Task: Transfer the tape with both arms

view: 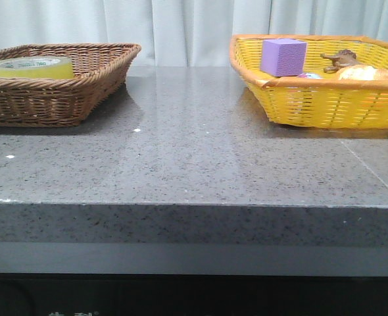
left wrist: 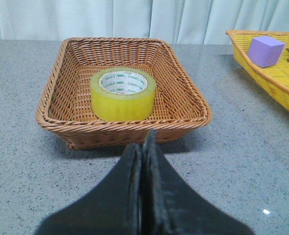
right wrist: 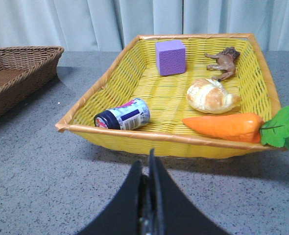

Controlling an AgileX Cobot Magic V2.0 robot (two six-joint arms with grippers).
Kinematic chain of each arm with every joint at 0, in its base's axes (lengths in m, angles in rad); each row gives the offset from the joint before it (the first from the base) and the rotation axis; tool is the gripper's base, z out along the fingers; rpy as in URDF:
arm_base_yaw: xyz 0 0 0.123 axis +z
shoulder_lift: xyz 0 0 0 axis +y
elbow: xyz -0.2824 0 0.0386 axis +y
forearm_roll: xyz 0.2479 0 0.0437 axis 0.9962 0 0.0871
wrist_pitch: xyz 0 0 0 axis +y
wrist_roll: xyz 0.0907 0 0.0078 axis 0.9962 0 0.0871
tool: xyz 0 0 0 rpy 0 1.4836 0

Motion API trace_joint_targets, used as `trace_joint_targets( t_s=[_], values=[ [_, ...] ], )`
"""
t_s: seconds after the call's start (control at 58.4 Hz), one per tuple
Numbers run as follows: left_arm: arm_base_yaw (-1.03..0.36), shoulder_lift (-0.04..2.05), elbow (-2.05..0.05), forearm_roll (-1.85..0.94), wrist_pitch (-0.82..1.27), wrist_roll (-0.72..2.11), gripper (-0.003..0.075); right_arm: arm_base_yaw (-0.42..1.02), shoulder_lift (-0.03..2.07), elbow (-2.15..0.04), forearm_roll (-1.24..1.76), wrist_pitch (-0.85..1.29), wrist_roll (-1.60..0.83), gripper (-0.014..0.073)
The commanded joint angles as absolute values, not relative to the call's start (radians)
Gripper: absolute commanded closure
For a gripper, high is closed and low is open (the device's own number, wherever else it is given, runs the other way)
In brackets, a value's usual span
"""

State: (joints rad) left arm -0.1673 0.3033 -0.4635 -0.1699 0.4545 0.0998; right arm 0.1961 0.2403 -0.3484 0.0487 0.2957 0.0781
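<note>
The yellow tape roll [left wrist: 123,94] lies flat in the brown wicker basket [left wrist: 56,116], its white core with green lettering facing up. In the front view the tape [view: 29,67] shows just above the rim of the brown basket [view: 56,99] at the far left. My left gripper [left wrist: 144,147] is shut and empty, over the table a short way in front of that basket. My right gripper [right wrist: 148,164] is shut and empty, just in front of the yellow basket [right wrist: 159,138]. Neither arm shows in the front view.
The yellow basket [view: 325,105] at the far right holds a purple cube [right wrist: 170,57], a can [right wrist: 123,115], a bread roll [right wrist: 210,96], a carrot [right wrist: 228,126] and a brown animal figure [right wrist: 223,62]. The grey stone table [view: 194,151] ends at a front edge.
</note>
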Motion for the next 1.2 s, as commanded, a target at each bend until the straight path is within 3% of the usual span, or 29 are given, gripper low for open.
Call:
trace_joint_targets(
  t_s=[0.0, 0.377, 0.737, 1.182],
  values=[
    [-0.174, 0.310, -0.490, -0.176, 0.385, 0.099, 0.0740, 0.189, 0.249, -0.374, 0.043, 0.210, 0.070, 0.0683],
    [-0.174, 0.284, -0.434, -0.146, 0.375, 0.099, 0.0740, 0.189, 0.249, -0.374, 0.043, 0.210, 0.070, 0.0683],
    [-0.128, -0.031, -0.197, -0.075, 0.308, 0.026, 0.0740, 0.189, 0.249, -0.374, 0.043, 0.210, 0.070, 0.0683],
    [-0.063, -0.027, 0.052, -0.132, 0.078, 0.026, 0.0740, 0.189, 0.249, -0.374, 0.043, 0.211, 0.070, 0.0683]
  ],
)
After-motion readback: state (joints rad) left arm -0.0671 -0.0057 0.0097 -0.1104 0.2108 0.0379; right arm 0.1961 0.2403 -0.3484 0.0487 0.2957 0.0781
